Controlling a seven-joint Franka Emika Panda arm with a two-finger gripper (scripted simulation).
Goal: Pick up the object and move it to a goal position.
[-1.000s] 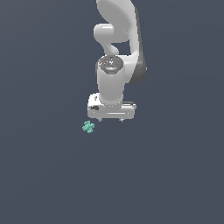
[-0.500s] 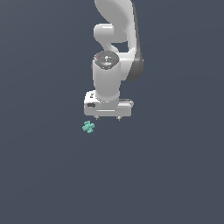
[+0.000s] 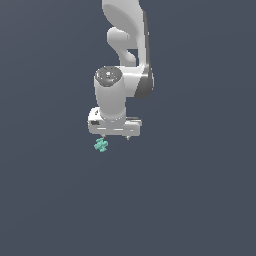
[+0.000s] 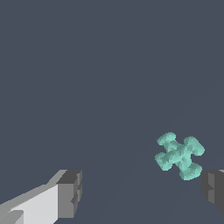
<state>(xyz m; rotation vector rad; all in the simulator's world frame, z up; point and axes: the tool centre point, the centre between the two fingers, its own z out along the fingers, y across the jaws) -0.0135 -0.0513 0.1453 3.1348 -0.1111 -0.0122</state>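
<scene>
1. Below the wrist, at about seven o'clock from the gripper [image 3: 115, 136] in the exterior view, lies the object [image 3: 101, 145], a tiny teal cross-like cluster on the flat dark floor [image 3: 200, 200]; it sits just beside the fingertip nearer the exterior view's left, apart from it and not yet between the two.

2. Seen from the wrist view, the gripper [image 4: 142, 190] is spread wide, one grey pad [image 4: 70, 194] far to one side and the other only just showing at the picture's edge; nothing is held; the object [image 4: 179, 156] lies free, close to the second pad and well away from the first.

3. The relation that the coming move turns on, as I judge it: the object is off-centre in the opening, crowded toward one finger and slightly ahead of the line joining the pads; a straight descent from here would likely bring that finger down on or against the piece rather than around it.

4. The correction called for seems small; a sideways shift toward the exterior view's left, and a little toward seven o'clock, should put the cluster midway between the fingertips.

5. Long axis: the piece has none that I can name; its lobes form a rough cross, tilted in the wrist view, so the pads would meet lobes or notches depending on wrist turn; which gives the firmer hold cannot be told.

6. No goal marker shows in either view.
</scene>
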